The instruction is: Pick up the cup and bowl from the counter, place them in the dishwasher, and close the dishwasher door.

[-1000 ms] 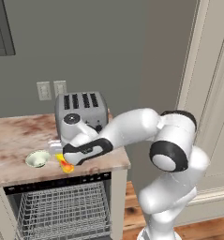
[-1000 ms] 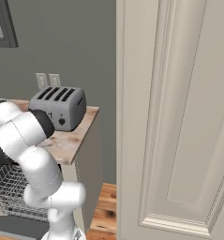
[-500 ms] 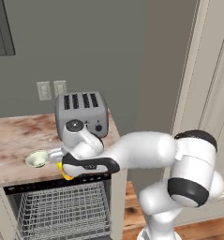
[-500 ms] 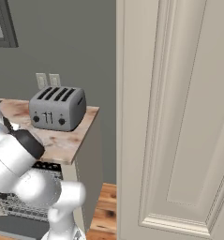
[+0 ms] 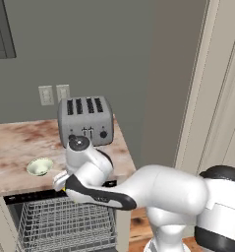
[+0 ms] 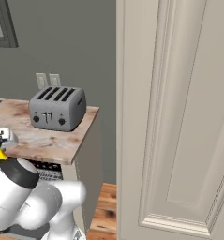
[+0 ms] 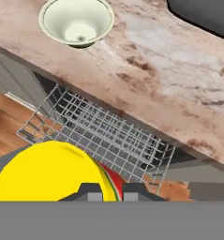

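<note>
Cup [image 7: 52, 171] held over dishwasher rack [image 7: 99, 136] | bowl [image 7: 77, 22] on counter [image 7: 179, 89]

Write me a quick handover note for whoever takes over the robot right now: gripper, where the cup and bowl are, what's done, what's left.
Gripper: shut on the cup, held above the open dishwasher's rack.
Bowl: on the counter, left of the toaster, not yet touched.
Done: cup picked up off the counter.
Left: set the cup in the rack, fetch the bowl and rack it, then close the dishwasher door.
</note>
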